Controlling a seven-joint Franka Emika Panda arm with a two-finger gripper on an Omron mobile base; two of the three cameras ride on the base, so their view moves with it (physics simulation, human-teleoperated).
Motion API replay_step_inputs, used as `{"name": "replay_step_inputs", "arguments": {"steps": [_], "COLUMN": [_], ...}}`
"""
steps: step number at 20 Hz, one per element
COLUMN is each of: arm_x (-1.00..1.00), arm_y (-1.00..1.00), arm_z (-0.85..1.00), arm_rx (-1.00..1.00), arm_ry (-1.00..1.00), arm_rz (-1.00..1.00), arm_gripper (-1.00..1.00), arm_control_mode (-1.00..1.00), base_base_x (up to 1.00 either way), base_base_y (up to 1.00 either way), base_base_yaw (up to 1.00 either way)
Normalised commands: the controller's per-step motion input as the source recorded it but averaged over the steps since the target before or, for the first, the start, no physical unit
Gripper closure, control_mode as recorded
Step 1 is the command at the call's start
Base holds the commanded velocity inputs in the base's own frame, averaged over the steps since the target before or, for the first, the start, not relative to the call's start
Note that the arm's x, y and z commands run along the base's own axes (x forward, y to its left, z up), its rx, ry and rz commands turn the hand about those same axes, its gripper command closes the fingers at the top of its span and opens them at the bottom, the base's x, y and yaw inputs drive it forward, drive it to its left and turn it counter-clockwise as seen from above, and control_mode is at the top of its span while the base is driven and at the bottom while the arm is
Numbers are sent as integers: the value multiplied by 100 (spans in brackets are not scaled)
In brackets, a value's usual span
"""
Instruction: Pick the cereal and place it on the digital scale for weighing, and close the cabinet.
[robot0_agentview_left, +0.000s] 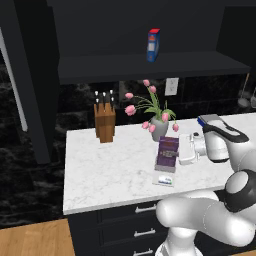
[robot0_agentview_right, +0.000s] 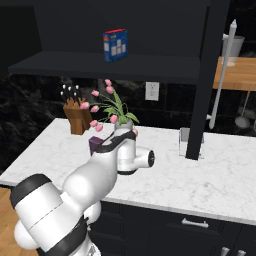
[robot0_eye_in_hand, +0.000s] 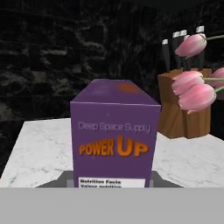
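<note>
The purple cereal (robot0_agentview_left: 167, 151) box stands upright on the digital scale (robot0_agentview_left: 163, 180), whose white front strip shows below it on the marble counter (robot0_agentview_left: 110, 170). My gripper (robot0_agentview_left: 178, 151) reaches in level from the right and is just beside the box. From the right side, a dark finger (robot0_agentview_right: 111, 144) hides part of the cereal (robot0_agentview_right: 95, 145). In the hand view the cereal (robot0_eye_in_hand: 114, 135) is right in front, with my gripper's own grey body below it. The black upper cabinet stands open, its doors (robot0_agentview_left: 30, 75) (robot0_agentview_right: 206, 75) swung out.
A blue box (robot0_agentview_left: 153, 45) sits on the cabinet shelf. A knife block (robot0_agentview_left: 104, 122) and a vase of pink tulips (robot0_agentview_left: 159, 127) stand behind the scale. A blue-based device (robot0_agentview_left: 211, 120) lies at the counter's right. Dark drawers (robot0_agentview_left: 137, 220) run below.
</note>
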Motion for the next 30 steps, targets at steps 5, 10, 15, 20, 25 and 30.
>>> {"name": "replay_step_inputs", "arguments": {"steps": [5,10,15,20,25,30], "arm_x": [-5,-2,-9,-39,-39,-43], "arm_y": [0,0,-1,-31,-54,-57], "arm_z": [-2,0,0,10,19,59], "arm_rx": [0,0,0,3,14,24], "arm_ry": [0,0,-2,-17,-25,-43], "arm_rz": [0,0,0,-2,-3,0], "arm_gripper": [-100,-100,-100,-100,-100,-100], "arm_control_mode": [-100,-100,-100,-100,-100,-100], "base_base_x": [0,0,0,0,0,0], "base_base_y": [0,0,0,0,0,0], "base_base_yaw": [0,0,0,0,0,0]}}
